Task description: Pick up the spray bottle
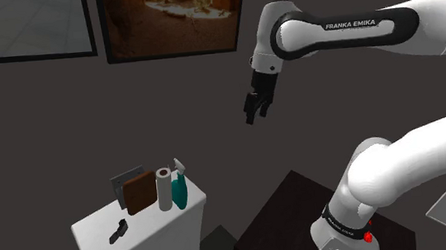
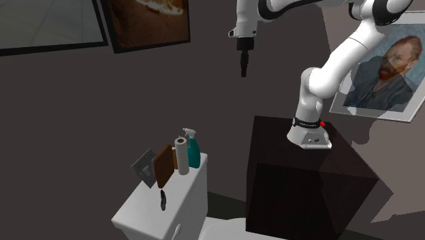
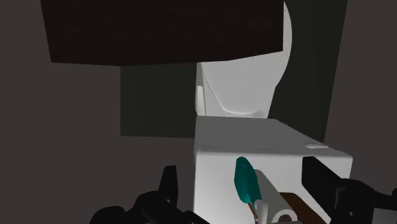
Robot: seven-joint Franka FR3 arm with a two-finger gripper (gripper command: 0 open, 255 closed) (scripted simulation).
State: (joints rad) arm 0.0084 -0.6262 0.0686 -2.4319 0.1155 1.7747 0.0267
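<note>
High above the toilet tank (image 1: 152, 234) bearing the teal spray bottle (image 1: 179, 193), the hand (image 1: 252, 117) hangs open.

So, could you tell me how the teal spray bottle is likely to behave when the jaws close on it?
The spray bottle stands tall and narrow, so it may tip if nudged high up. Its teal body looks smooth and rounded, possibly slippery. The paper roll stands close beside it, so a push could topple that too.
</note>
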